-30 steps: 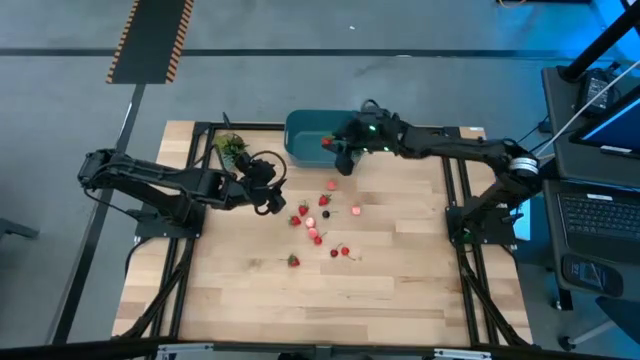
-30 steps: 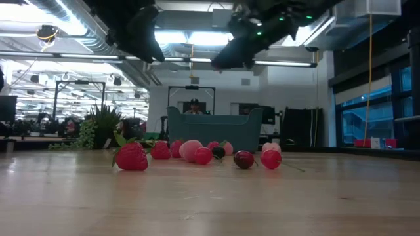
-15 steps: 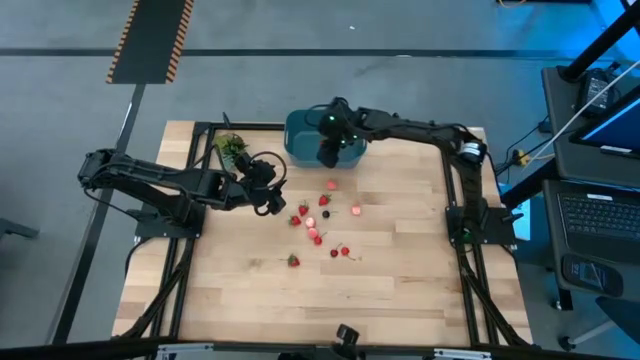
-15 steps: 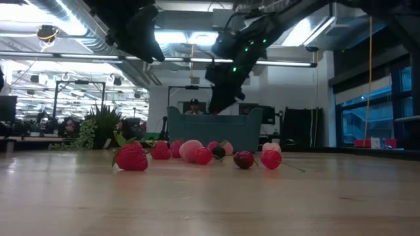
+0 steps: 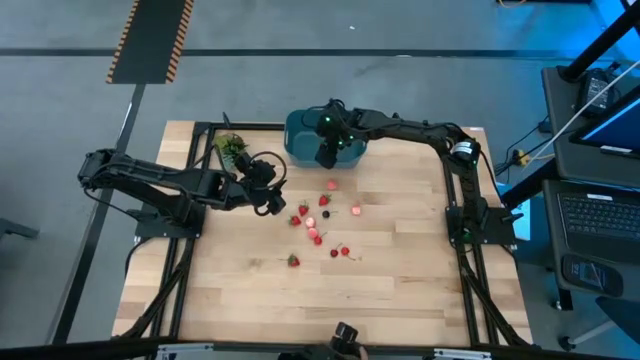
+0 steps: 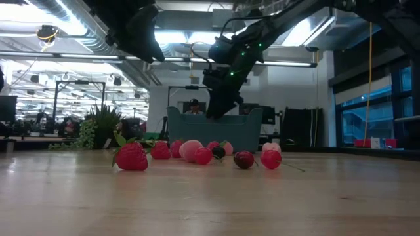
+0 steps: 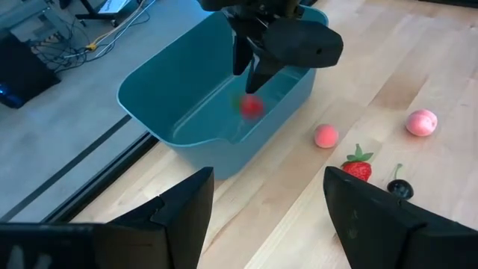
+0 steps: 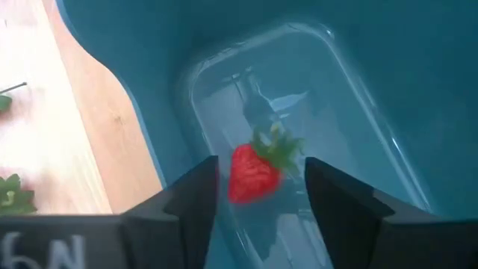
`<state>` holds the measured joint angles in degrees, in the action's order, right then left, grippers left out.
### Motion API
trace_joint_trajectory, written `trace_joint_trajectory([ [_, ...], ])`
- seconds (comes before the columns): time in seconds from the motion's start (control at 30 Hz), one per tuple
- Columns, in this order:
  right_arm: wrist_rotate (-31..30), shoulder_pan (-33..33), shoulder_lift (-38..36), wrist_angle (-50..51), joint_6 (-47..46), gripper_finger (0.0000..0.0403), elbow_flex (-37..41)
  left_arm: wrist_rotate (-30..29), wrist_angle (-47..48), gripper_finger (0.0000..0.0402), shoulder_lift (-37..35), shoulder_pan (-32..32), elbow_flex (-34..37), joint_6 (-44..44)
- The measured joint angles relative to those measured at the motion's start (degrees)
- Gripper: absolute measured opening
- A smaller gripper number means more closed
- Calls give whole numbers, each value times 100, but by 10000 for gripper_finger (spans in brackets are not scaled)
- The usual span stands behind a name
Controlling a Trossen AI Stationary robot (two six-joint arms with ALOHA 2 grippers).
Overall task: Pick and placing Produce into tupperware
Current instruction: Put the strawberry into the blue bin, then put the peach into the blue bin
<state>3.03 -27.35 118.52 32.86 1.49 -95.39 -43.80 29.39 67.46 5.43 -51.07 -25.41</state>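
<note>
Berries [image 5: 293,260]: approx. 12 on table [image 5: 400,300], plus 1 inside tub. Tub [image 5: 298,130]: 1 pc. Leafy bunch [image 5: 231,146]: 1. Arms [image 5: 150,180]: 2.

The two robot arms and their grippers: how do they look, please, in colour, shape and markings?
Both arms are dark, slim and jointed. The right gripper carries small green lights, and its two flat dark fingers bear pale lettering. The left gripper has a looping black cable.

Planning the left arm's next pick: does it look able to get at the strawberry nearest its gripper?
Probably yes: the left gripper, open, hovers just beside that strawberry, with bare table between and the right gripper away over the tub.
</note>
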Motion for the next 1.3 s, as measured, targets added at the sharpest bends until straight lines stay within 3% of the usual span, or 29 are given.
trace_joint_trajectory([
  [0.27, -2, 7, -124, 16, 23, 263, 0, 1, 0, 245, 0, 0, 0, 0],
  [0.57, -44, 440, -946, 537, 78, 250, 0, 1, 0, 245, 2, 0, 0, -2],
  [1.0, -100, 1599, -2304, 1852, 326, 244, 27, 150, -2, 245, 2, 0, 0, -2],
  [1.13, -511, 1942, -2874, 1810, 279, 244, 506, 152, 2, 245, 2, 0, 0, 0],
  [1.3, -990, 2281, -3862, 1378, -290, 244, 1803, 152, 13, 245, 2, 0, 0, 0],
])
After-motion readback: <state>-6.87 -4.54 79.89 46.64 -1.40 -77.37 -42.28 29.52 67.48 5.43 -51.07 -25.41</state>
